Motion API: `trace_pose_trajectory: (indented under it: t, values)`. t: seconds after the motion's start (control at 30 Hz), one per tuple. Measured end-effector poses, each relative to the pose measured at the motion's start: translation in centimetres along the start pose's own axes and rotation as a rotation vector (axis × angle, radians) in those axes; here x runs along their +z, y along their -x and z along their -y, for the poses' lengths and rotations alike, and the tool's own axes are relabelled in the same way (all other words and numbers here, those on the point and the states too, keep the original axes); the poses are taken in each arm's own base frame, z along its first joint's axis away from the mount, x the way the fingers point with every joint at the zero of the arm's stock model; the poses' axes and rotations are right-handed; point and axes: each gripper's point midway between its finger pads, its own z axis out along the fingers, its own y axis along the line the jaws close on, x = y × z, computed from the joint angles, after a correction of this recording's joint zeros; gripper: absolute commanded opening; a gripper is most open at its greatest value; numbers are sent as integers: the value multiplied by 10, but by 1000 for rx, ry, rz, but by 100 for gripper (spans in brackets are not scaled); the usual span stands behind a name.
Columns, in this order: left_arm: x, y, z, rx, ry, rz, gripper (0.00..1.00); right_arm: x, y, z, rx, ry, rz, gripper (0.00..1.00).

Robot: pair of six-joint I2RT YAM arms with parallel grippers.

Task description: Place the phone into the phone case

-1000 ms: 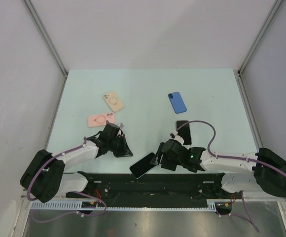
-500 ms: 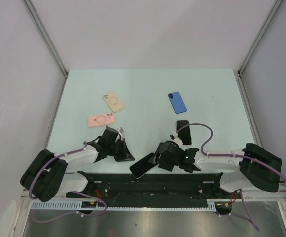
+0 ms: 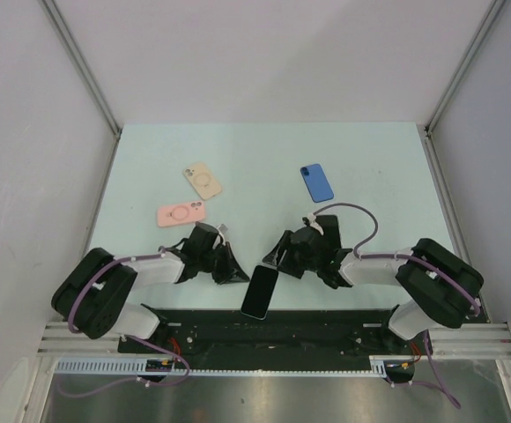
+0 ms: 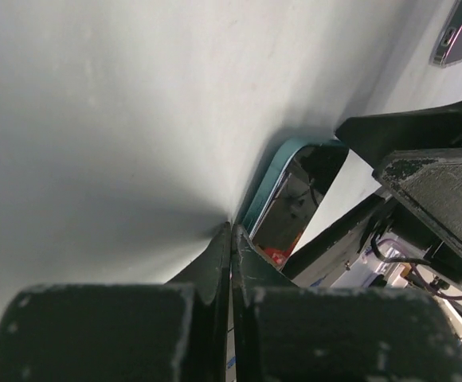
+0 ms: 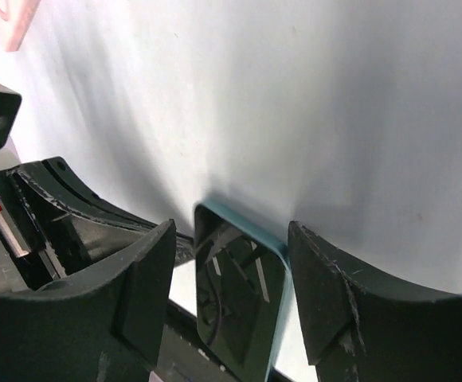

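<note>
Looking at your phone, you see a dark, glossy screen facing up inside a teal rim. Its long axis runs near to far across the near edge of the table, leaning slightly right. The far end lies between the spread fingers of your right end effector, which grips nothing. Your left end effector is closed and empty, its tip just beside the phone's left edge.
</note>
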Motion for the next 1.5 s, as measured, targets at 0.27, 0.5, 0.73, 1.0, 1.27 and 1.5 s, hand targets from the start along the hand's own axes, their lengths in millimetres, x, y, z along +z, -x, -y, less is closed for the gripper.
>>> trace_pose_trajectory:
  t: [0.27, 0.5, 0.73, 1.0, 1.27, 1.5]
  values:
    - [6, 18, 18, 11, -5, 15, 0, 11, 34, 1, -60, 45, -24, 63]
    - [-5, 20, 6, 67, 73, 43, 1, -22, 40, 10, -136, -8, -31, 64]
    - [-20, 14, 11, 137, 31, 67, 0, -48, -31, 7, -233, -47, -152, 63]
    - [-16, -9, -16, 119, 69, -9, 0, -48, -58, 10, -208, -91, -161, 61]
    - [-9, -17, -7, 126, -9, -55, 0, -31, -68, 10, -156, -91, -176, 58]
    - [-4, -20, -2, 113, -43, -88, 0, -22, -66, 3, -126, -63, -177, 53]
